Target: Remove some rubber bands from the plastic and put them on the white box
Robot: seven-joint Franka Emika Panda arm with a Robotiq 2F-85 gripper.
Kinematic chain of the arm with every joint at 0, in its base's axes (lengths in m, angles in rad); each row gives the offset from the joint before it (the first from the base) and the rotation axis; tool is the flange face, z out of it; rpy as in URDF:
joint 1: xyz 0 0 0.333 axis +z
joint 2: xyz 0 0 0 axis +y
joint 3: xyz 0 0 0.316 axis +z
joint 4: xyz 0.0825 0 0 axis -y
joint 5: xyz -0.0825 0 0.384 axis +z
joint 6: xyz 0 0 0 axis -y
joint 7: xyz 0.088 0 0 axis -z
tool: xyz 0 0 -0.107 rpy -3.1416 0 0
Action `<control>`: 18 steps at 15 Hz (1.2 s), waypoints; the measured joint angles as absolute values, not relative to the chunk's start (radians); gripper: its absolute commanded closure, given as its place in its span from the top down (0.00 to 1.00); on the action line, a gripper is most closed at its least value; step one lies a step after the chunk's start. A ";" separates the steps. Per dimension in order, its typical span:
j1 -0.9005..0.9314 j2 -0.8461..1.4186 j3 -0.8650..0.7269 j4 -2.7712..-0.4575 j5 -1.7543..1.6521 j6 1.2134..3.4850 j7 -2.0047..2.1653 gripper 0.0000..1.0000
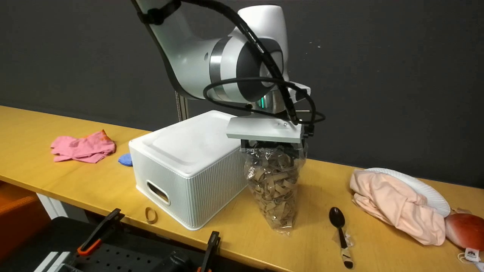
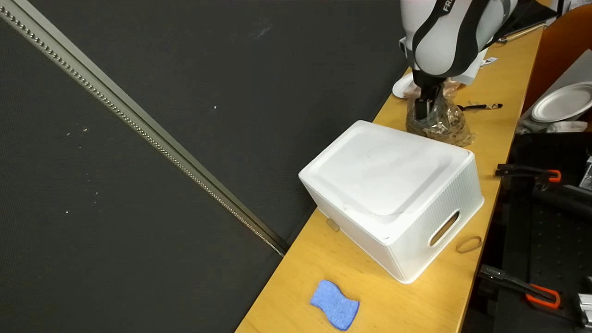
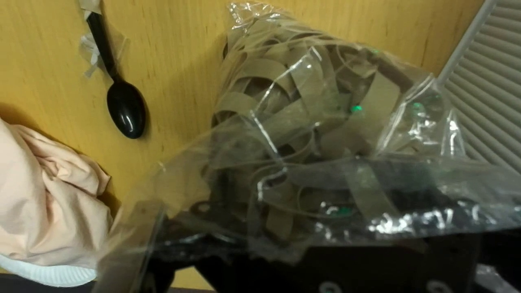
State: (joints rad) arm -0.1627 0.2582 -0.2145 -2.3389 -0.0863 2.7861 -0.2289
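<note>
The claw (image 1: pixel 271 154), jaws apart, is at the mouth of the plastic bag (image 1: pixel 284 227) holding the rubber bands (image 1: pixel 276 187); in an exterior view, the white box (image 1: pixel 189 139) sits at the bag's nine o'clock.

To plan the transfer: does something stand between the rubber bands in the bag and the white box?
Yes: the clear bag surrounds these rubber bands, its side between them and the white box. The pincer is at the bag's top, probably the way out. I see no other obstacle.
</note>
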 measured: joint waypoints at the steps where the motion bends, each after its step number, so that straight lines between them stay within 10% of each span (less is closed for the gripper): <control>1: -0.165 0.249 -0.215 -2.341 -0.090 2.786 -0.227 1.00; 11: -0.194 0.147 -0.219 -2.383 -0.090 2.786 -0.227 1.00; 15: -0.195 0.147 -0.219 -2.384 -0.090 2.787 -0.227 0.56; 18: -0.195 0.147 -0.219 -2.384 -0.090 2.787 -0.227 0.45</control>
State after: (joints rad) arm -0.1946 0.1468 -0.2191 -2.3845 -0.0900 2.7870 -0.2266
